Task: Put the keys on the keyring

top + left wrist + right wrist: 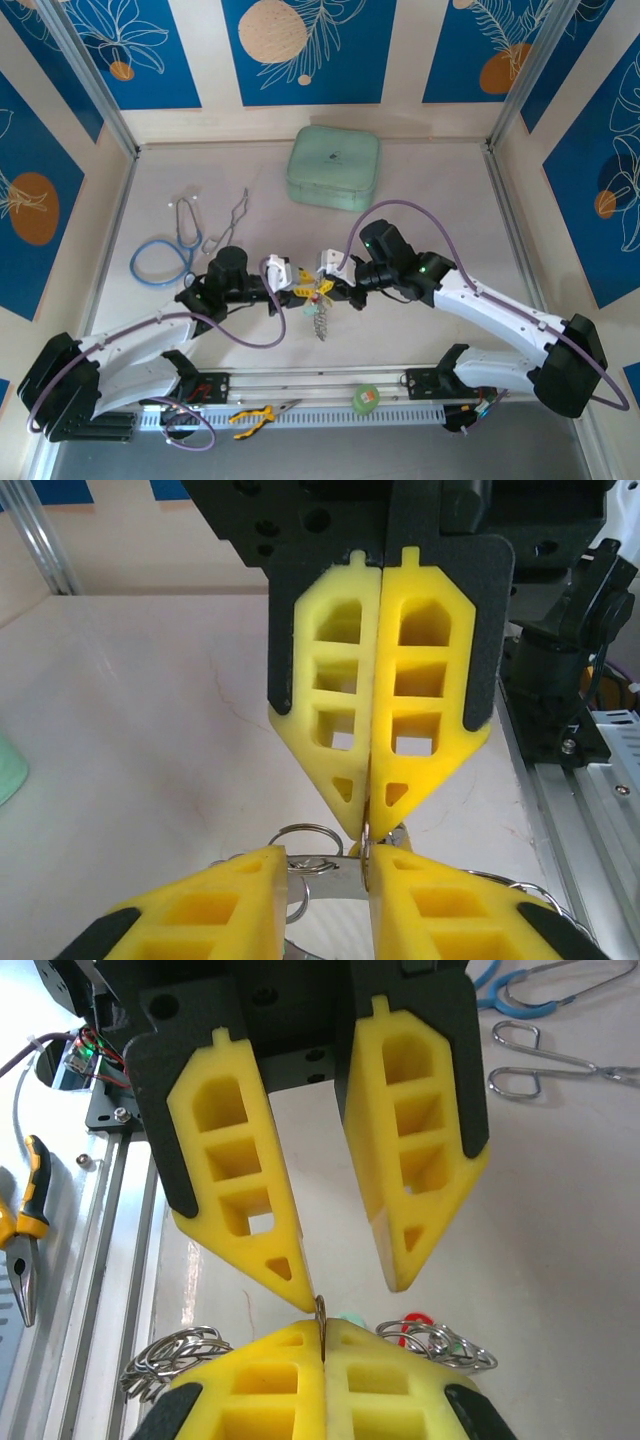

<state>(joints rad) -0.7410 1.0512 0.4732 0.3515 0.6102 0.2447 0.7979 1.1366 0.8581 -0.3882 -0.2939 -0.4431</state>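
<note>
Two claws tip to tip | my right claw [322, 1328] pinches keyring [165, 1365] loop edge-on | my left claw [348, 1290] narrowly parted, empty | risk: thin loop slips, keyring drops onto counter [440, 230]

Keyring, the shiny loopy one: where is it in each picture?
Top external: the keyring hangs mid-table, just below the yellow fingers.
Left wrist: keyring loops at bottom centre, among yellow fingers.
Right wrist: loops bottom left and bottom right.
Shared landmark: the yellow fingers.
</note>
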